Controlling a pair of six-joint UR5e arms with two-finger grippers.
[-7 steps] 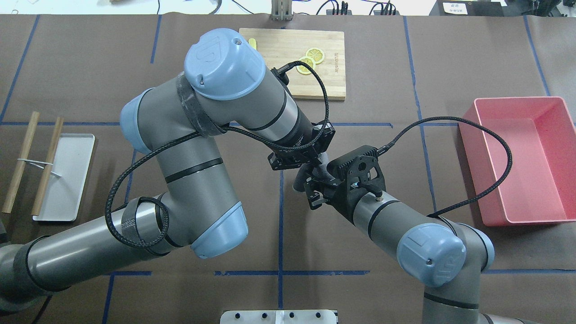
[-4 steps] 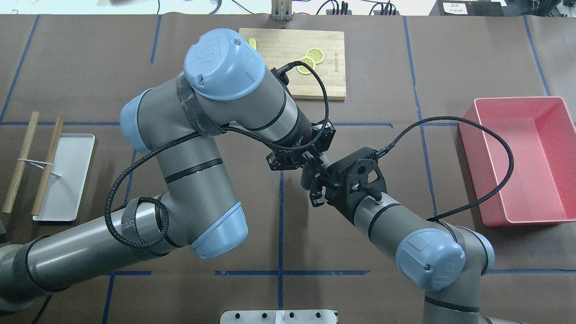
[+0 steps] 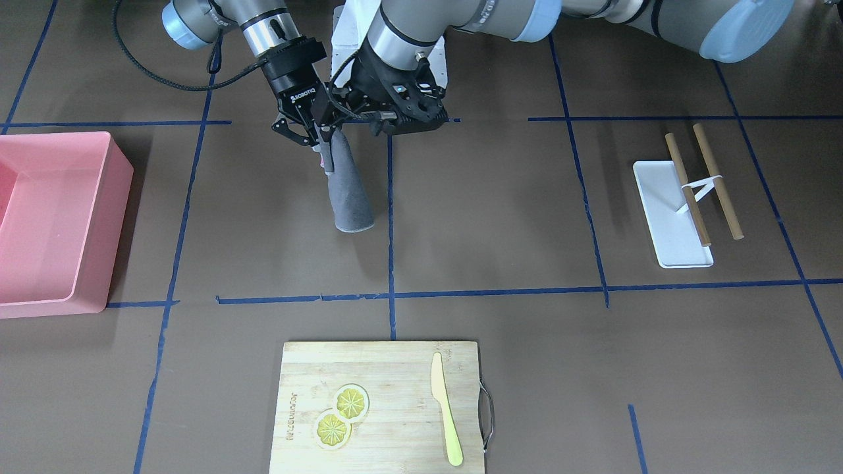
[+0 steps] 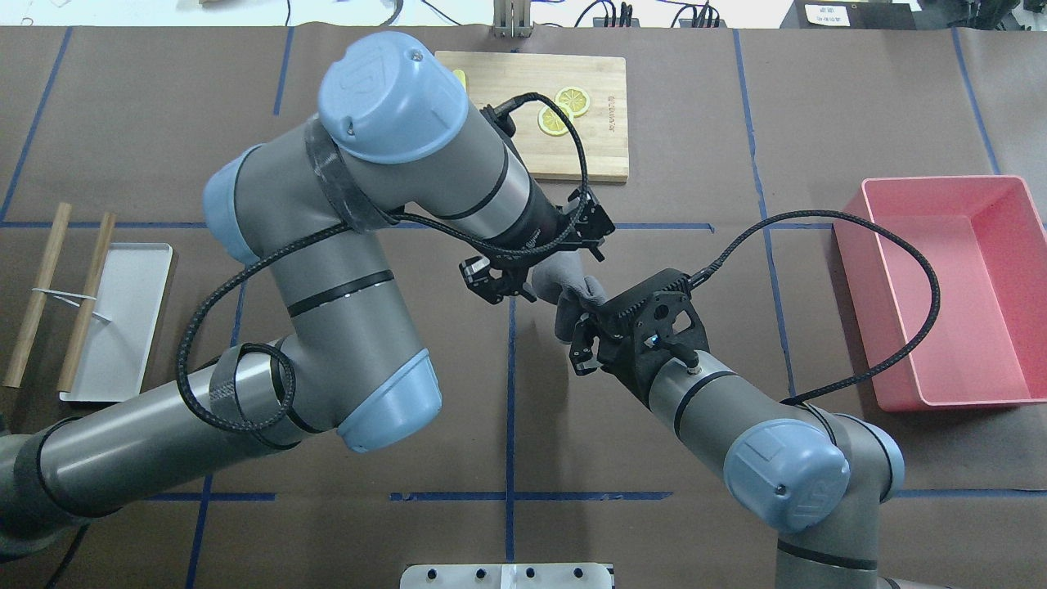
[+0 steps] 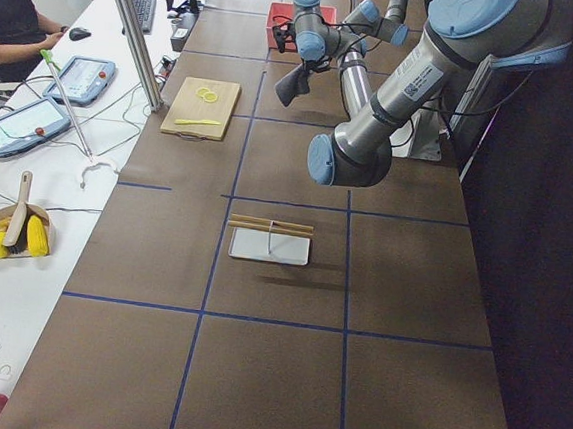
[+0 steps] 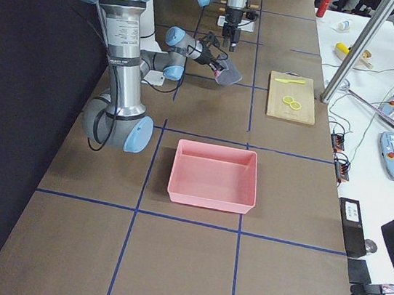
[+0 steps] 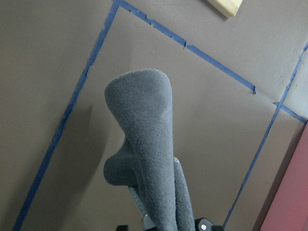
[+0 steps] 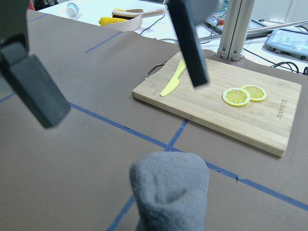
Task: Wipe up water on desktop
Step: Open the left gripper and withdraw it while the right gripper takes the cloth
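A grey cloth (image 3: 346, 191) is gripped at one end by my right gripper (image 3: 316, 135), which is shut on it well above the brown taped desktop (image 3: 500, 217). It also shows in the overhead view (image 4: 564, 286) between both grippers. My left gripper (image 4: 536, 262) hovers just beyond it; in the right wrist view its fingers (image 8: 187, 45) hang wide apart above the cloth (image 8: 168, 187), touching nothing. The left wrist view looks down on the cloth (image 7: 144, 144). I see no water on the desktop.
A bamboo cutting board (image 3: 408, 368) with lemon slices and a yellow knife lies at the far side. A pink bin (image 4: 949, 286) stands on my right. A white tray (image 4: 123, 327) with two wooden sticks lies on my left. An operator (image 5: 7, 19) sits beside the table.
My left gripper has opened, let go of the cloth and moved slightly away from the right gripper, so more of the cloth shows between them. The right gripper has barely shifted.
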